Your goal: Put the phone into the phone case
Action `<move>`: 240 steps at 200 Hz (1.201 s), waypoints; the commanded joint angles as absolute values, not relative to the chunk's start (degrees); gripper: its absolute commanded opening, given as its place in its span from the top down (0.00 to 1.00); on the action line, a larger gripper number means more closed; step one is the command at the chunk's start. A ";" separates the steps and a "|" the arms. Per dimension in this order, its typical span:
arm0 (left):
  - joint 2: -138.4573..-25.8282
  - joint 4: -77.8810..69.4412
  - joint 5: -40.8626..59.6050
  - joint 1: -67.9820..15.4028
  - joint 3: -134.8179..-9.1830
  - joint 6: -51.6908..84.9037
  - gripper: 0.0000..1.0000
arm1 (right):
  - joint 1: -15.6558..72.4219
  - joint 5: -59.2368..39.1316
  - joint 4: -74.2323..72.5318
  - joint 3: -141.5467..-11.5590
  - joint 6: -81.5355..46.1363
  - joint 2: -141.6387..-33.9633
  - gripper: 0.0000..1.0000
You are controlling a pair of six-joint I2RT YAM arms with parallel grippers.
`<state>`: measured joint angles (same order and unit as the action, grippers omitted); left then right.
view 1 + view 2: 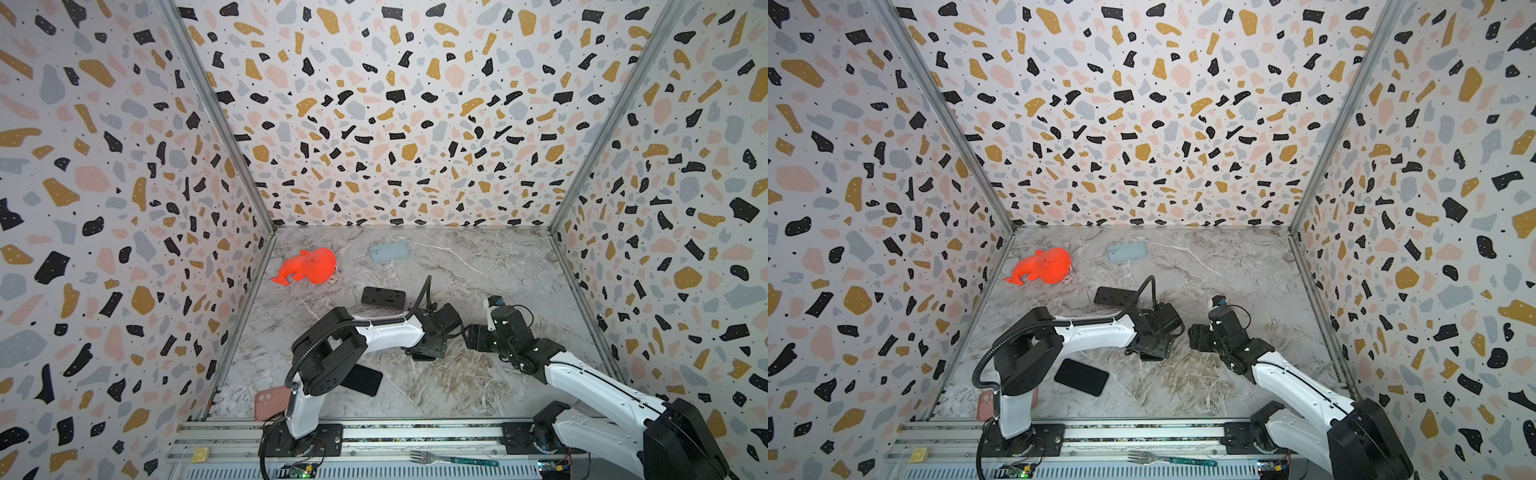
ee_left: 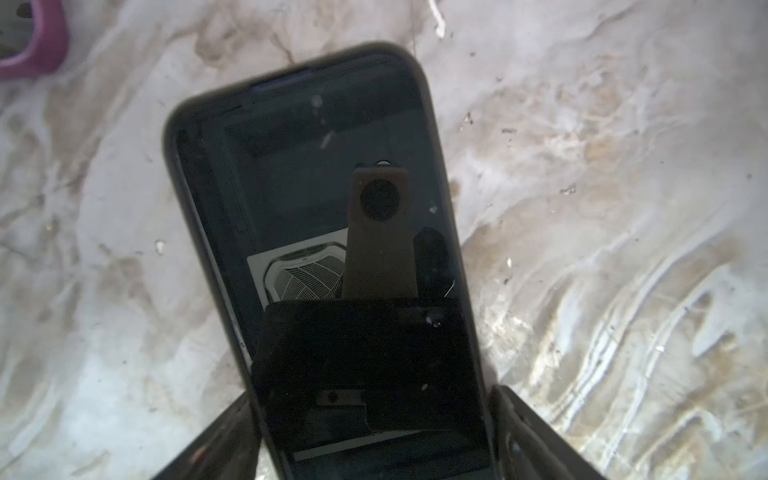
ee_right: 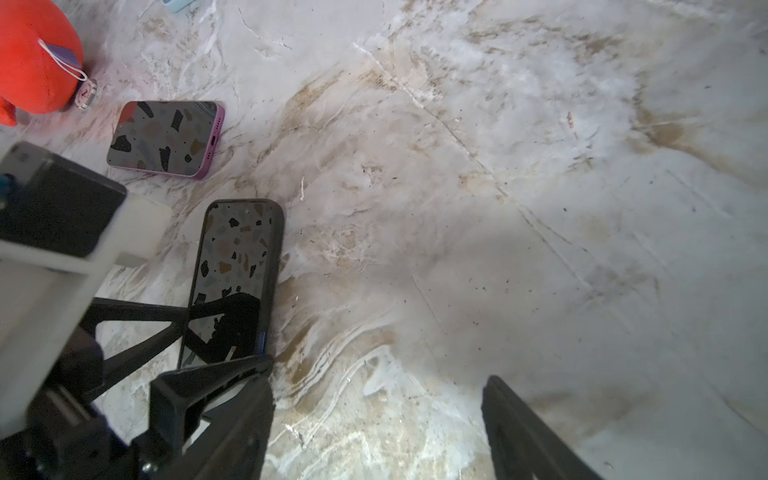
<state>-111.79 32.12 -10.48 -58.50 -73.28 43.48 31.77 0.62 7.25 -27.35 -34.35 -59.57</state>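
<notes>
So the left gripper (image 2: 370,392) is down on the marble-look tabletop (image 1: 478,399) around the middle of the workspace. Its jaws are still open on either side of the black-screened phone (image 2: 316,216), so I'm not calling that a clamp on it yet. The phone lies flat, screen up, inside the dark matte phone case (image 2: 170,145), and the case rim runs round the glass in the left wrist view. There's a thin blue sliver along the far short end, and honestly I can't tell if that end is fully seated.

The right gripper (image 3: 378,378) sits just beside the left one in both top views. Its jaws are spread wide with only bare table between them, so it's holding nothing.

Other stuff on the table:
- A purple-edged phone (image 3: 166,139) lies face up a bit further back.
- The orange plush toy (image 1: 309,266) is near the back left wall.
- A pale blue phone case (image 1: 389,252) lies near the back wall.
- A second plain black phone (image 1: 1081,377) sits close to the left arm's base.
- A pink phone case (image 1: 268,403) is partly hidden behind that arm.
- A metal fork with a green handle (image 1: 453,459) is on the front rail.
</notes>
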 commanded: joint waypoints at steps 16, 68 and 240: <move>-112.41 35.22 -8.95 -59.24 -73.26 43.96 0.24 | 31.21 0.60 7.33 -27.25 -33.84 -58.62 0.19; -113.55 37.15 -11.02 -59.24 -76.25 43.64 0.29 | 30.85 1.05 8.00 -27.35 -33.93 -57.74 0.19; -137.08 44.14 -15.08 -49.98 -124.98 37.00 0.37 | 28.23 2.83 9.44 -24.20 -33.84 -51.73 0.18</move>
<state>-133.58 42.44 -14.48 -51.48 -116.36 38.81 28.82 1.28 7.75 -24.77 -34.17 -53.95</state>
